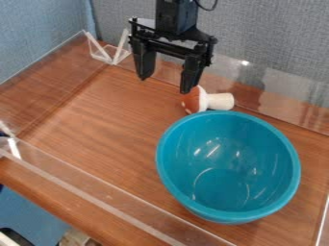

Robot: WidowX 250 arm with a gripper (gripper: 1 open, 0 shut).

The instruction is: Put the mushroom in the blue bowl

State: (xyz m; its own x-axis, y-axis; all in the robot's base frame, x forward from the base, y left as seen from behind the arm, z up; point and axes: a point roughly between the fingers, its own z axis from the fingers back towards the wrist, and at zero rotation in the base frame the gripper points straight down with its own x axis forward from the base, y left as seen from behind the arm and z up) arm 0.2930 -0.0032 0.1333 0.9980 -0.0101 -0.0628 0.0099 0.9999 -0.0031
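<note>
- Camera view: gripper spread wide, with nothing pinched, over the far part of the wooden table.
- Mushroom lying on its side just beyond the far rim of the blue bowl, reddish cap to the left, pale stem pointing right; hard to tell whether touching the bowl.
- Step in hand, by judgement: lining up for the pick.
- Shift right first, to bring the mushroom between the fingers; at present, right finger above the cap side and left finger out past it.
- Aim for the stem close to the cap, probably a steadier hold than the rounded cap alone.
- Turn to close across the stem rather than along it, then lower straight down.
- Watch the near finger: little room beside the rim, so could knock or push the bowl.
- Close gently; likely to roll if caught off-centre.
- Lift above the rim before moving near and right, then let go low over the middle of the bowl.
- Brands, labels, writing: none readable, either on the bowl or on the black arm.
</note>
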